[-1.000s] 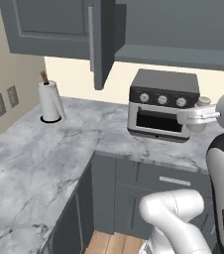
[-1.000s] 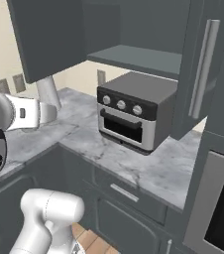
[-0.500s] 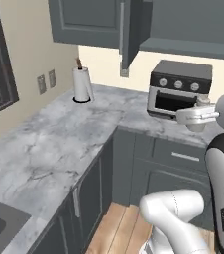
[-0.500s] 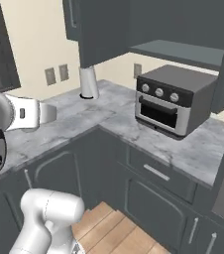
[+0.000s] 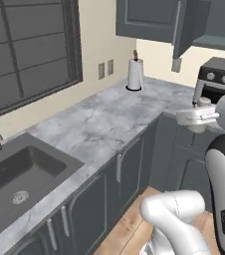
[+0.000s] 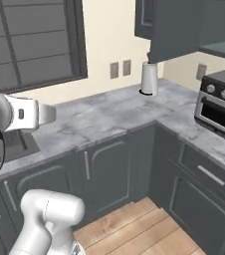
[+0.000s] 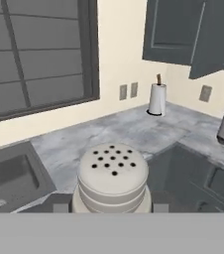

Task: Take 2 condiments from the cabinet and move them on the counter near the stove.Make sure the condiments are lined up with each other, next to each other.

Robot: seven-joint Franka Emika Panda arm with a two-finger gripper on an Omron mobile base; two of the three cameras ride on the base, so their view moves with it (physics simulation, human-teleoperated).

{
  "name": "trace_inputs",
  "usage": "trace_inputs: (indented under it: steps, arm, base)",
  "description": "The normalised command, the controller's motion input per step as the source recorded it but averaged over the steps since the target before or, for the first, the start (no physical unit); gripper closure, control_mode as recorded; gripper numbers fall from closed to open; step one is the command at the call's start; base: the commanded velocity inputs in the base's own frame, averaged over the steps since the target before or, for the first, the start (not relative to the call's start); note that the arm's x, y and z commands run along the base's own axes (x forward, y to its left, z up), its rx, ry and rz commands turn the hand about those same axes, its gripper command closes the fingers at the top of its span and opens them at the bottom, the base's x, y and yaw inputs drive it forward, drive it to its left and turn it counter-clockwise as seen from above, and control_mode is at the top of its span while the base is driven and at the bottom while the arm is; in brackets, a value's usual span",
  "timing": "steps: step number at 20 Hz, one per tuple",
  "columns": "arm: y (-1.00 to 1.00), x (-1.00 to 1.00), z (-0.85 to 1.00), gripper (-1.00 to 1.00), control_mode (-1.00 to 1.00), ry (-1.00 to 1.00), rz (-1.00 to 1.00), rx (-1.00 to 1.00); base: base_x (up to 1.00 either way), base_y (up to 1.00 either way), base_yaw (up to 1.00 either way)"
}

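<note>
Hand [image 7: 112, 208] pinching the pale beige jar [image 7: 112, 179] with its holed lid, held up in the air above the floor in front of the marble counter [image 7: 129, 131], facing the paper-towel roll [image 7: 156, 99] and the open cabinet [image 7: 193, 34].

Paper-towel roll [image 5: 135, 73] on the counter [image 5: 99, 127] corner, sink [image 5: 15, 177] left, toaster oven [image 6: 219, 102] right.

One jar [image 7: 112, 181] — one paper-towel roll [image 5: 135, 73] — one toaster oven [image 6: 220, 101].
</note>
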Motion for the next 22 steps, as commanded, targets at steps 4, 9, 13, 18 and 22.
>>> trace_inputs:
  steps: [4, 9, 13, 18, 22]
  arm:
    - [0.00, 0.00, 0.00, 1.00, 1.00, 0.00, 0.00, 0.00]
    - [0.00, 0.00, 0.00, 1.00, 1.00, 0.00, 0.00, 0.00]
    - [0.00, 0.00, 0.00, 1.00, 1.00, 0.00, 0.00, 0.00]
    - [0.00, 0.00, 0.00, 1.00, 1.00, 0.00, 0.00, 0.00]
    - [0.00, 0.00, 0.00, 1.00, 1.00, 0.00, 0.00, 0.00]
  base:
    - [-0.64, 0.19, 0.48]
    - [-0.60, 0.17, 0.52]
    - [-0.52, 0.18, 0.54]
    - [-0.40, 0.25, 0.58]
    - [-0.33, 0.29, 0.65]
